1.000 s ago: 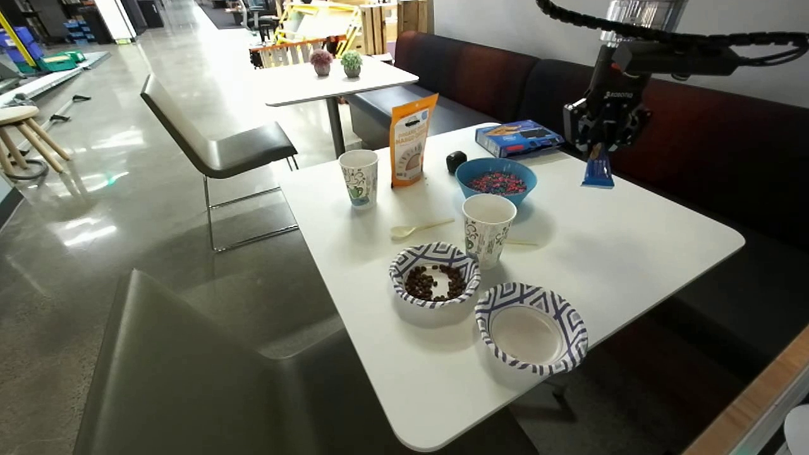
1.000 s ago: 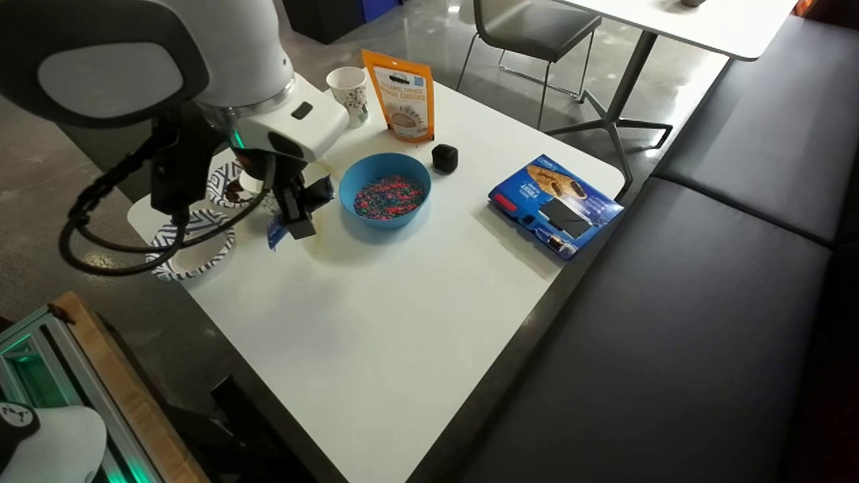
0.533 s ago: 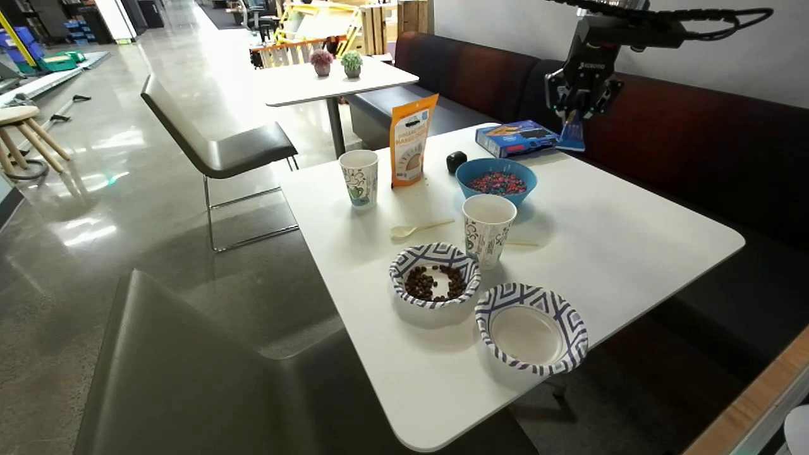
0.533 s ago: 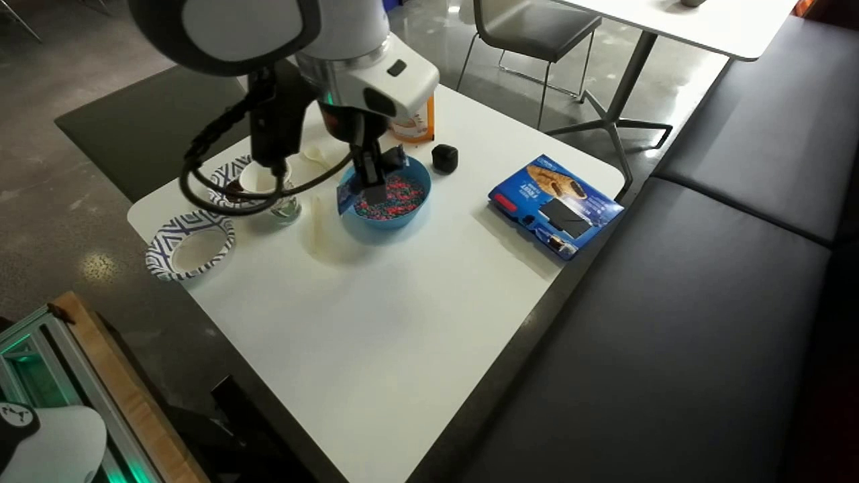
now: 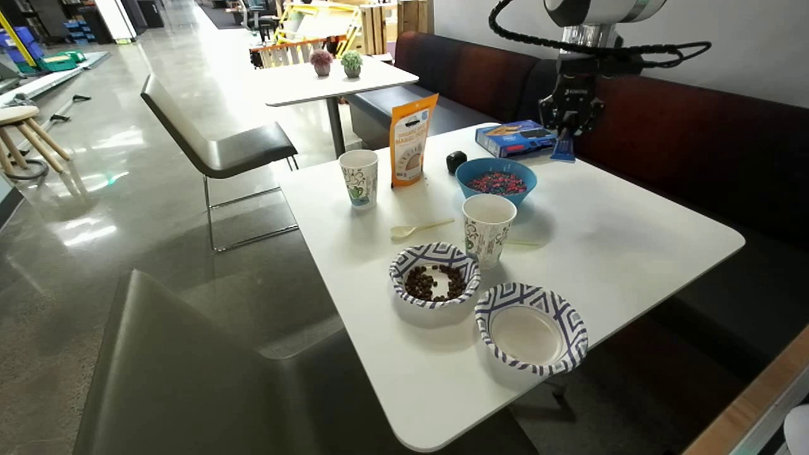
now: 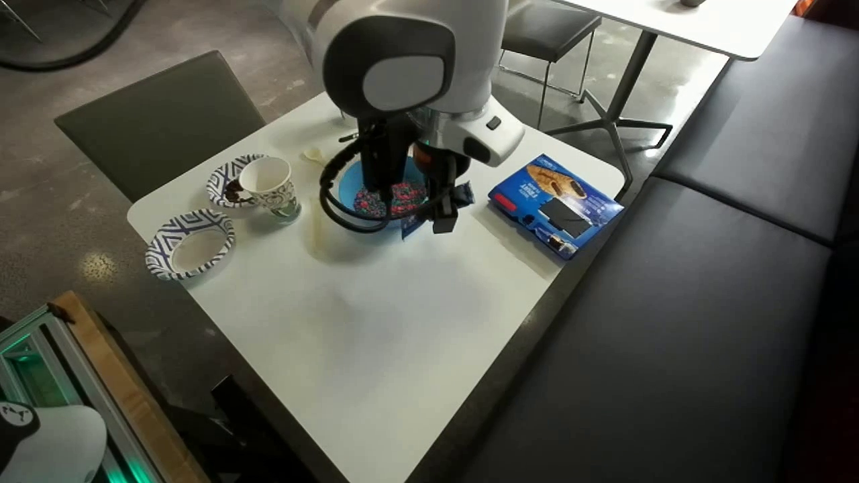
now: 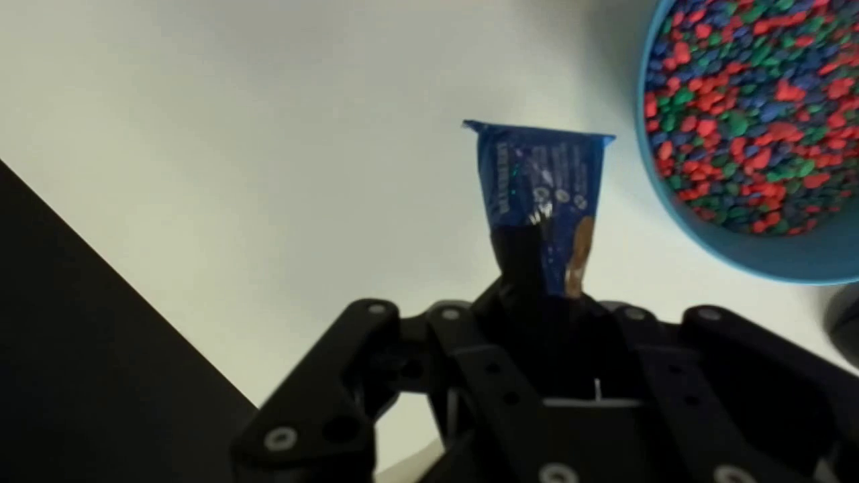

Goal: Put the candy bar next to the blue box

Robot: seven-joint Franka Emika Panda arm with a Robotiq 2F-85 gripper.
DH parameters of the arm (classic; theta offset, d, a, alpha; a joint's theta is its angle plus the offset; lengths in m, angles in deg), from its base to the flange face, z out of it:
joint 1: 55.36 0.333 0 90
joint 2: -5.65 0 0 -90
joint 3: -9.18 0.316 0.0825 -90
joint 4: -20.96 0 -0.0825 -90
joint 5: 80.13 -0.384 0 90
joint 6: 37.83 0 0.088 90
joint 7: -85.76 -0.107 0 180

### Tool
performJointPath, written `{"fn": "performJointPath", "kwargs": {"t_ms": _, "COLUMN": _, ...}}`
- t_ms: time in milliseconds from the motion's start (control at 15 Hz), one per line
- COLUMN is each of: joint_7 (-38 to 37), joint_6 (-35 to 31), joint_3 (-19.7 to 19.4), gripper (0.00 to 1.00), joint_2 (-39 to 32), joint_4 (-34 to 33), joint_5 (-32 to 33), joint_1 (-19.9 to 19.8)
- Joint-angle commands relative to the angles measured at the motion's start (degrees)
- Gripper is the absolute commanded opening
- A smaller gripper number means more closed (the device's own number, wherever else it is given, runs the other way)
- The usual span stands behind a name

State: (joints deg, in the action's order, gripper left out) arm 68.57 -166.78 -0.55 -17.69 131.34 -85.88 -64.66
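Note:
The candy bar (image 5: 563, 149), in a dark blue wrapper, is in my gripper (image 5: 570, 127) above the table. In an exterior view its ends stick out on both sides (image 6: 412, 225) of the gripper (image 6: 445, 219). In the wrist view the bar (image 7: 547, 176) points away from the gripper (image 7: 535, 285), which is shut on its near end; that end is hidden. The blue box (image 6: 556, 205) lies flat near the table edge by the bench, and also shows in an exterior view (image 5: 515, 139). The gripper is between the blue bowl and the box, apart from the box. The box is out of the wrist view.
A blue bowl (image 5: 466, 180) with coloured pebbles stands close to the gripper, also in the wrist view (image 7: 758, 258). A black object (image 5: 456, 162), an orange pouch (image 5: 409, 142), two paper cups (image 5: 488, 221) (image 5: 359, 179), a spoon (image 5: 411, 230) and two patterned bowls (image 5: 435, 251) (image 5: 572, 325) are on the table.
The arm has carried the candy bar across the table, past the blue bowl, toward the blue box. In the last half second it has also come a little lower. The bar stays held.

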Motion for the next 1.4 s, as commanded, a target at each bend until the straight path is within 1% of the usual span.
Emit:
{"fn": "performJointPath", "kwargs": {"t_ms": 0, "joint_7": -3.3, "joint_6": 1.8, "joint_3": -1.7, "gripper": 0.02, "joint_2": -7.7, "joint_4": -7.0, "joint_5": -0.1, "joint_1": -0.5}}
{"fn": "performJointPath", "kwargs": {"t_ms": 67, "joint_7": -3.2, "joint_6": -0.8, "joint_3": -1.9, "gripper": 0.02, "joint_2": -8.8, "joint_4": -7.3, "joint_5": -0.1, "joint_1": -0.6}}
{"fn": "performJointPath", "kwargs": {"t_ms": 133, "joint_7": -2.6, "joint_6": -5.1, "joint_3": -2.1, "gripper": 0.02, "joint_2": -9.2, "joint_4": -6.7, "joint_5": 0.1, "joint_1": -0.6}}
{"fn": "performJointPath", "kwargs": {"t_ms": 200, "joint_7": -2.8, "joint_6": -11.7, "joint_3": -2.7, "gripper": 0.02, "joint_2": -9.2, "joint_4": -5.3, "joint_5": 1.1, "joint_1": 0.0}}
{"fn": "performJointPath", "kwargs": {"t_ms": 333, "joint_7": -3.0, "joint_6": -22.1, "joint_3": -3.0, "gripper": 0.02, "joint_2": -8.6, "joint_4": -1.8, "joint_5": 0.2, "joint_1": 0.2}}
{"fn": "performJointPath", "kwargs": {"t_ms": 467, "joint_7": -5.1, "joint_6": -31.9, "joint_3": -4.0, "gripper": 0.02, "joint_2": -8.4, "joint_4": 1.5, "joint_5": -0.6, "joint_1": 1.0}}
{"fn": "performJointPath", "kwargs": {"t_ms": 667, "joint_7": -8.0, "joint_6": -41.9, "joint_3": -6.4, "gripper": 0.02, "joint_2": -8.0, "joint_4": 6.0, "joint_5": -1.3, "joint_1": 2.9}}
{"fn": "performJointPath", "kwargs": {"t_ms": 933, "joint_7": -9.7, "joint_6": -52.3, "joint_3": -11.9, "gripper": 0.02, "joint_2": -8.3, "joint_4": 11.3, "joint_5": -2.4, "joint_1": 8.3}}
{"fn": "performJointPath", "kwargs": {"t_ms": 1067, "joint_7": -9.0, "joint_6": -56.1, "joint_3": -14.3, "gripper": 0.02, "joint_2": -8.0, "joint_4": 13.9, "joint_5": -4.0, "joint_1": 11.2}}
{"fn": "performJointPath", "kwargs": {"t_ms": 1133, "joint_7": -10.9, "joint_6": -57.5, "joint_3": -15.2, "gripper": 0.02, "joint_2": -7.6, "joint_4": 15.2, "joint_5": -2.5, "joint_1": 12.2}}
{"fn": "performJointPath", "kwargs": {"t_ms": 1333, "joint_7": -10.8, "joint_6": -62.0, "joint_3": -18.0, "gripper": 0.02, "joint_2": -7.3, "joint_4": 18.3, "joint_5": -3.1, "joint_1": 16.4}}
